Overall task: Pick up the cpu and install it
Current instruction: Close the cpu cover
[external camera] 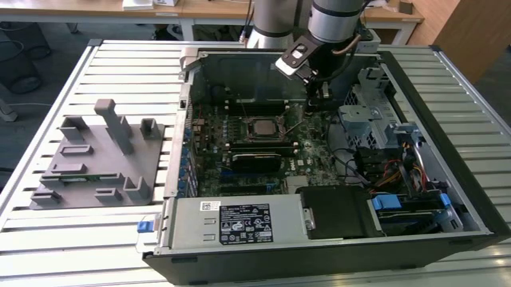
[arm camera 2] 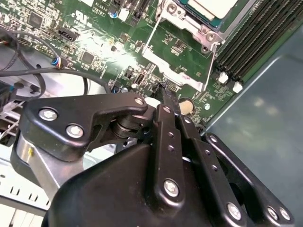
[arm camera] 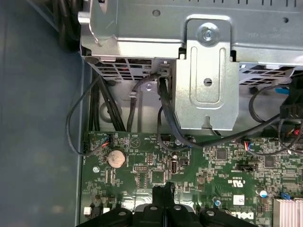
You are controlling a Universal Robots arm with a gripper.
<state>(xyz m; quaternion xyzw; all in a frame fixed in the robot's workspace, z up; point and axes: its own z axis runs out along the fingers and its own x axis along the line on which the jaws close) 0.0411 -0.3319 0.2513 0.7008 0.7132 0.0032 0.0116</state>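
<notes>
The power supply [external camera: 239,222] is found at lower centre of the exterior view, at the near end of the open computer case [external camera: 473,179]. Beyond it, at frame centre, the cpu [external camera: 262,127] is seated flat in the metal socket frame [arm camera 2: 188,23] on the motherboard [external camera: 302,160].

Farther back, at upper centre, the end effector [external camera: 322,95] is held over the board, apart from the cpu. Its fingers are closed together and nothing is gripped.

The cpu is judged light, thin and rigid, with a smooth lid that may slip. It should be gripped by opposite edges and kept level, because the contacts are fragile.
</notes>
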